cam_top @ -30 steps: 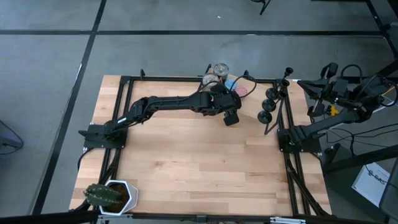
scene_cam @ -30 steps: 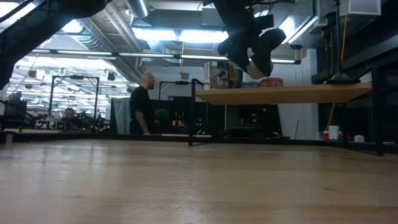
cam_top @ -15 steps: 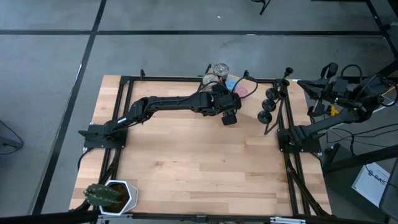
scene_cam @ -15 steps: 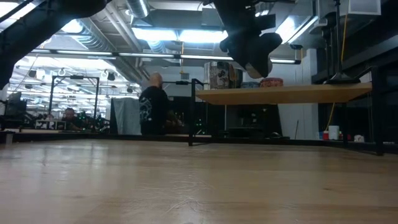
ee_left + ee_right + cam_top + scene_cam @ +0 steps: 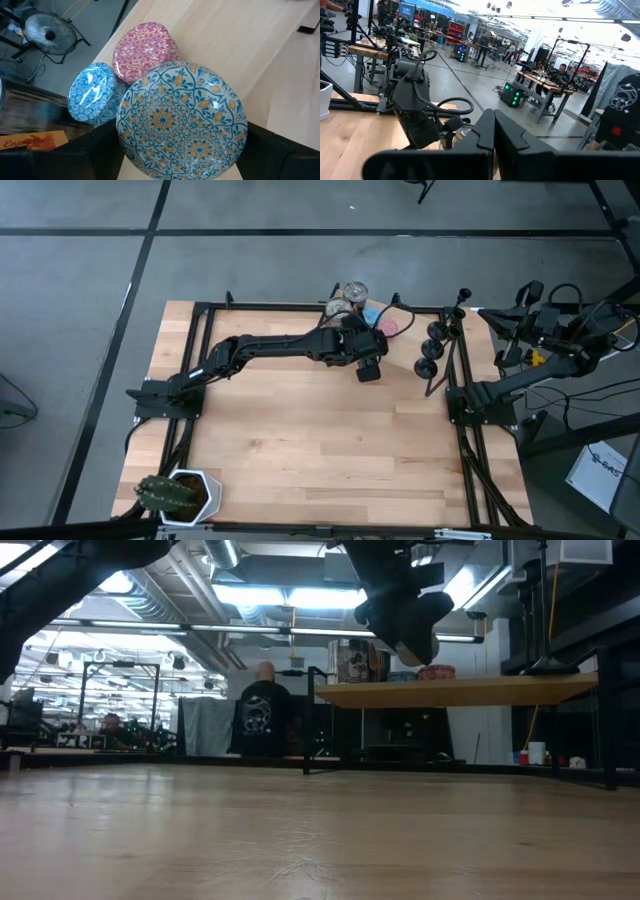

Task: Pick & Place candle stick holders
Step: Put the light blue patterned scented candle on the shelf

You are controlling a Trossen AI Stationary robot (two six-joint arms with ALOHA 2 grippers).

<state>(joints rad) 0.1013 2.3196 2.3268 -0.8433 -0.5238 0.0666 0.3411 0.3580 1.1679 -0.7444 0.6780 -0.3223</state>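
Observation:
Three black candle stick holders (image 5: pixel 432 345) stand on their round bases at the table's far right, beside the black frame rail. My left gripper (image 5: pixel 370 368) hangs to their left, above the table's far middle, shut on a round disc (image 5: pixel 182 120) with a blue and orange pattern. In the low view this gripper (image 5: pixel 405 625) is high above the board. My right gripper (image 5: pixel 494 131) is shut on nothing and stays back beyond the table's right edge (image 5: pixel 505 320). My left gripper pinches the patterned disc by its rim, one finger (image 5: pixel 95 150) at one side of the rim (image 5: pixel 122 145) and the other finger (image 5: pixel 285 155) at the opposite side (image 5: pixel 244 135). The fingers slant down toward the table's far edge. The disc is lifted clear, its patterned face toward the wrist camera.
A pink disc (image 5: pixel 146 47) and a blue disc (image 5: pixel 94 94) lie below the held one, next to shiny cans (image 5: pixel 352 292) at the far edge. A potted plant (image 5: pixel 175 495) sits at the near left corner. Bare wood (image 5: pixel 320 430) fills the middle.
My left gripper has rolled a little about its own pointing line with the disc, without shifting place. A person beyond the table has walked toward the right in the low view.

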